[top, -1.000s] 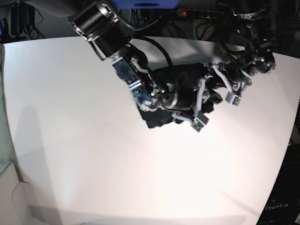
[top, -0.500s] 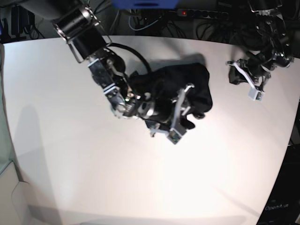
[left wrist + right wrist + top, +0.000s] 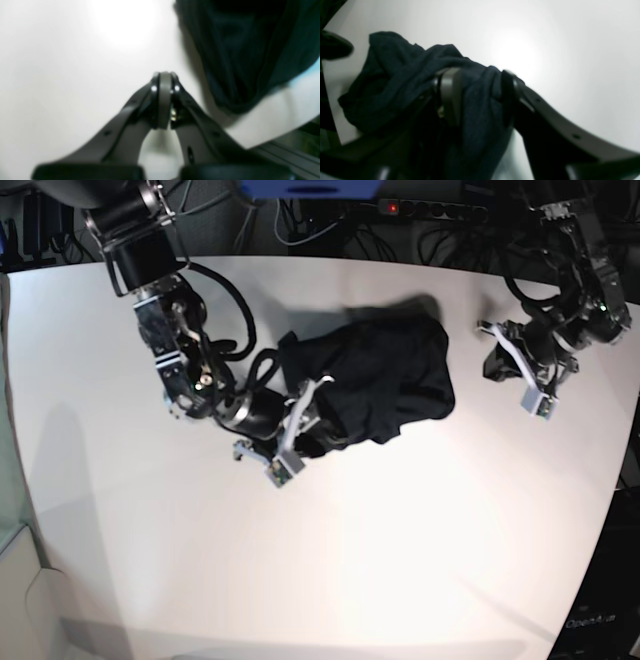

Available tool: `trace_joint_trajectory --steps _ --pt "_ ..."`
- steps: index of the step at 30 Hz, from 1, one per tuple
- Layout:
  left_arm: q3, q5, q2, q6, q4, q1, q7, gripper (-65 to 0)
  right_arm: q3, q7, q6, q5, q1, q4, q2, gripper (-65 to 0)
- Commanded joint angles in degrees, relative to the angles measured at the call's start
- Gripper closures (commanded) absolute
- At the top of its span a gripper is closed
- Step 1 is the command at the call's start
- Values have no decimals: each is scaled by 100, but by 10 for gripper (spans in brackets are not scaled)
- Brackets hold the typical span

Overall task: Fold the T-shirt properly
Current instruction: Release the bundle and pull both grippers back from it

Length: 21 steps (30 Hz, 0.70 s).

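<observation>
A crumpled dark T-shirt (image 3: 385, 380) lies bunched on the white table (image 3: 420, 560). The right gripper (image 3: 480, 97) hovers part open and empty over its edge; the left gripper (image 3: 163, 100), pressed together and empty, hovers beside the shirt.

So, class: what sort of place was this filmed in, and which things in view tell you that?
Probably a robotics lab or test bench. A bare white table carries two robot arms working on one dark T-shirt, and behind the table's far edge a power strip sits among tangled cables.
</observation>
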State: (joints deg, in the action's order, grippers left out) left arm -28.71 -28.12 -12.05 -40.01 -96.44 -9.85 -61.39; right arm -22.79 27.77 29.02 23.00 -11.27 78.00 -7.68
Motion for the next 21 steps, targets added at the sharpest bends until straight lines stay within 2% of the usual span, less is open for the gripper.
trace_joint_trajectory --steps 1,5,11,13,18,21 --pt "-35 -94 -56 1 -206 31 33 0 15 -170 57 104 -73 90 43 -223" --pt "-316 -94 243 1 -540 145 -275 0 -3 -170 57 104 6 82 43 -160" --pt "-369 -94 682 1 -813 506 -793 0 6 -170 57 104 138 82 43 -110" --pt "-281 -41 841 1 -786 611 -820 0 -3 -170 57 104 182 82 43 -95" --pt "291 -23 902 1 -505 708 -732 0 -12 -153 57 104 190 29 43 -83" --pt "502 -23 902 1 -74 769 -354 0 -29 -153 57 104 190 3 43 -83"
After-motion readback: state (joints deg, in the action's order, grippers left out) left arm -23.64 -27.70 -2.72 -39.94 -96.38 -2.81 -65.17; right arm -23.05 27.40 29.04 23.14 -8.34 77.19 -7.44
